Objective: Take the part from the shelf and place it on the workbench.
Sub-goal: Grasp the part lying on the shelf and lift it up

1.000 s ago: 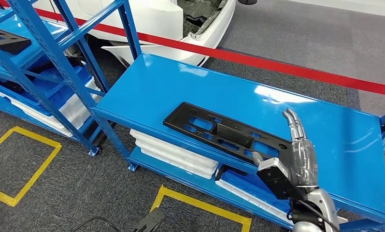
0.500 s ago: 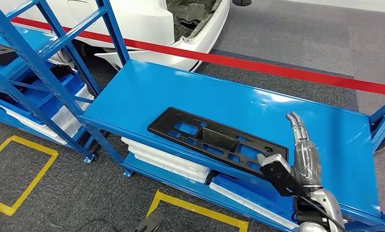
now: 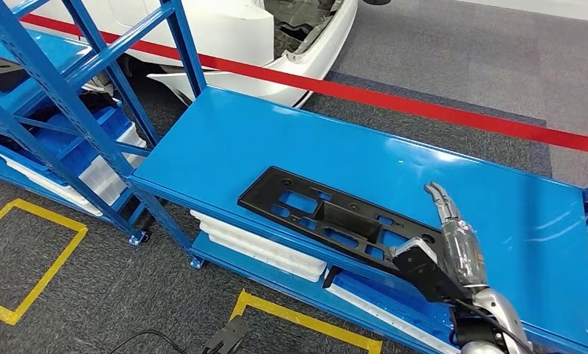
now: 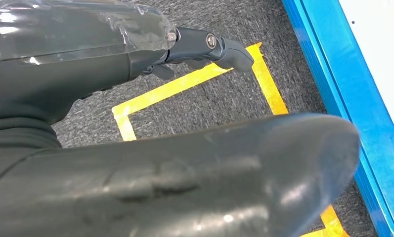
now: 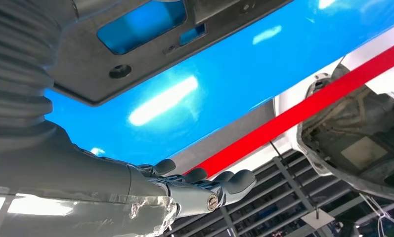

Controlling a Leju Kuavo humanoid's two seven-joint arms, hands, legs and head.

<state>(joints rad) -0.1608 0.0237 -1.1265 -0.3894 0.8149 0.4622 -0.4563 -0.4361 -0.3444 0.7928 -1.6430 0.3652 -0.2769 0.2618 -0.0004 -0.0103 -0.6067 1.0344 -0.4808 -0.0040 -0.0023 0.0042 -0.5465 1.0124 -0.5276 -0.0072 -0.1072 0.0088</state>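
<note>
Part (image 3: 335, 217) flat on shelf (image 3: 276, 140); right hand (image 3: 453, 236) beside, seemingly empty.

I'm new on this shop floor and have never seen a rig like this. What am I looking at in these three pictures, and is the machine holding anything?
It is a two-legged humanoid robot with silver arms and many-fingered hands. The wide picture comes from a camera high on its body, looking down at a glossy blue metal shelf. On it lies a flat black plastic part with rectangular cut-outs. The right hand is at the part's near end, fingers stretched out, holding nothing. The other two pictures come from cameras at the wrists. The right wrist view looks past that hand at the part and the shelf. The left wrist view shows the left hand, empty, above grey carpet with yellow tape.
</note>
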